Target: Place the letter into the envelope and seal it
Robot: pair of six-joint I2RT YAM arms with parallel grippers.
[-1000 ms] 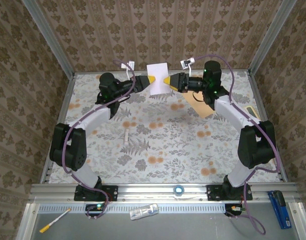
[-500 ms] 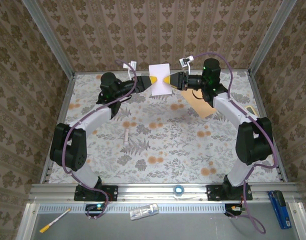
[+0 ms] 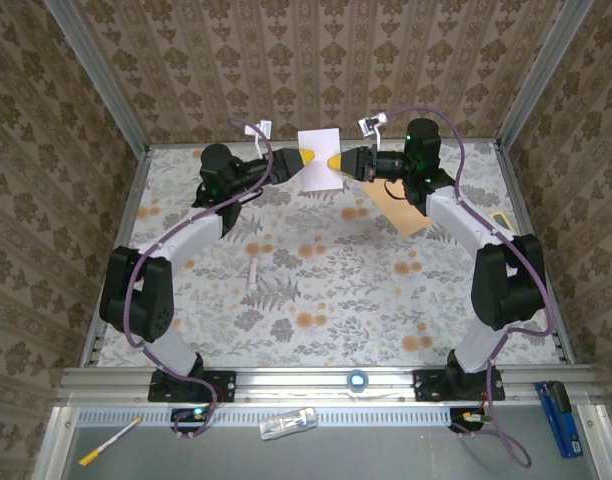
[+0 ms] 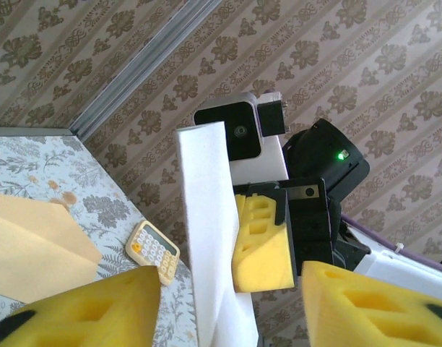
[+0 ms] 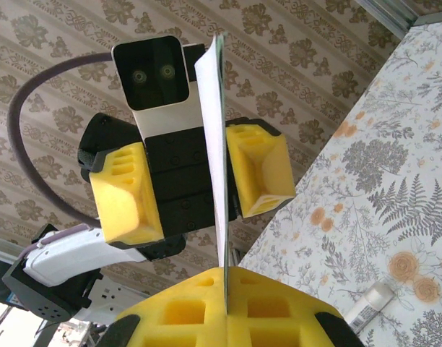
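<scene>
Letter (image 3: 319, 160) hangs upright in the air over the far part of the table. It is well above the envelope (image 3: 407, 210), which lies flat, partly under the right arm. The right gripper (image 3: 336, 162) is closed on one edge of the sheet. The left gripper (image 3: 302, 160) stands open around the other edge and holds nothing. I judge that one narrow pinch may let the thin sheet swing or slip, and a left pad may drag it if that arm moves. The right wrist view shows one of the left pads (image 5: 123, 191) apart from the sheet, which the top view cannot show.
</scene>
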